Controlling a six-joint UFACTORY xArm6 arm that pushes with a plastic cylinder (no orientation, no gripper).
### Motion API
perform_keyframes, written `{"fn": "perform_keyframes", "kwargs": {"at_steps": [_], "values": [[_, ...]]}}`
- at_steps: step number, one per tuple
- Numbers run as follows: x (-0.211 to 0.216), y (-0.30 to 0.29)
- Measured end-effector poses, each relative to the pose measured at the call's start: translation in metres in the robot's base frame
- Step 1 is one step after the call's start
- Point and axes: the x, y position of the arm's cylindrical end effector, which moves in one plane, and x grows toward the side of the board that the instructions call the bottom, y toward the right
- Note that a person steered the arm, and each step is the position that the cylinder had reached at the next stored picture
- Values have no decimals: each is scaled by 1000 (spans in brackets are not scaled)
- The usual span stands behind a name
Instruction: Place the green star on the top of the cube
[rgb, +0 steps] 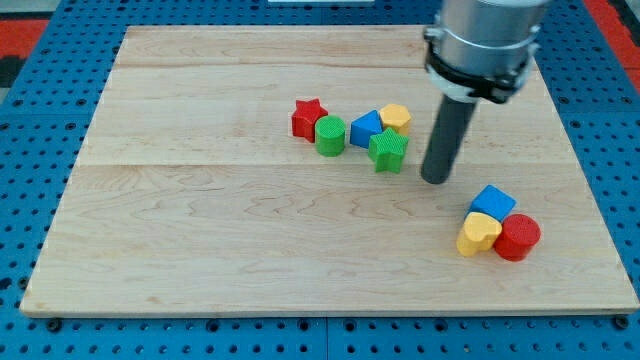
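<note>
The green star lies near the middle of the wooden board, just below a blue block and a yellow block. A blue cube sits at the view's lower right, touching a yellow heart-shaped block and a red cylinder. My tip rests on the board just right of the green star, with a small gap between them, and up-left of the blue cube.
A red star and a green cylinder sit left of the blue block in the middle cluster. Blue pegboard surrounds the board on all sides.
</note>
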Motion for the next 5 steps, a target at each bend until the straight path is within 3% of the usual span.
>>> {"fn": "perform_keyframes", "kwargs": {"at_steps": [1,3,5], "values": [[13,-26],[-9,-155],[-27,-125]]}}
